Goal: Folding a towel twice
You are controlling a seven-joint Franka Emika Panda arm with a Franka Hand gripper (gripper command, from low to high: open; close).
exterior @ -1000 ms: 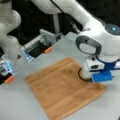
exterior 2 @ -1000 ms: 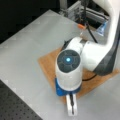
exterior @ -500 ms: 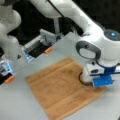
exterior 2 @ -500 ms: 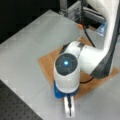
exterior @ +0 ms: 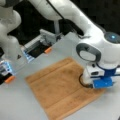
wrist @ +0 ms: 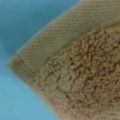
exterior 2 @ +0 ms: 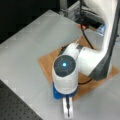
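Pincer: low over the towel's corner at a front view's right (exterior: 103, 83); from the opposite side it is hidden beneath the end of the white hand housing poking out below the blue wrist, at the cloth's near edge (exterior 2: 67, 110). Whether the fingers are spread or closed, or have any cloth between them, I cannot tell.

Towel: orange-brown, lying flat and unfolded on the grey surface (exterior: 60, 87), with stripe bands running across it. No fold shows yet. The wrist view is filled by one corner of it, a woven hem band beside fluffy pile (wrist: 82, 75).

Risk, grip: the pincer sits right at the corner, so to my eye a pinch could catch only the thin hem and slip off once the cloth is lifted.

Risk, drag: terry on a smooth surface (exterior: 30, 110) may slide as a whole rather than bend, which would leave a crooked fold.

Risk, arm: the bulky white wrist hangs over the cloth (exterior 2: 65, 72), and a cable loops close above it; either could brush the cloth.

Edges: all visible towel edges lie on the surface, none overhanging.

Open room: bare grey surface toward a front view's left and bottom. Toward its top left stand a metal fixture with orange tabs (exterior: 47, 40) and a second white robot body (exterior: 10, 37), both apart from the towel.
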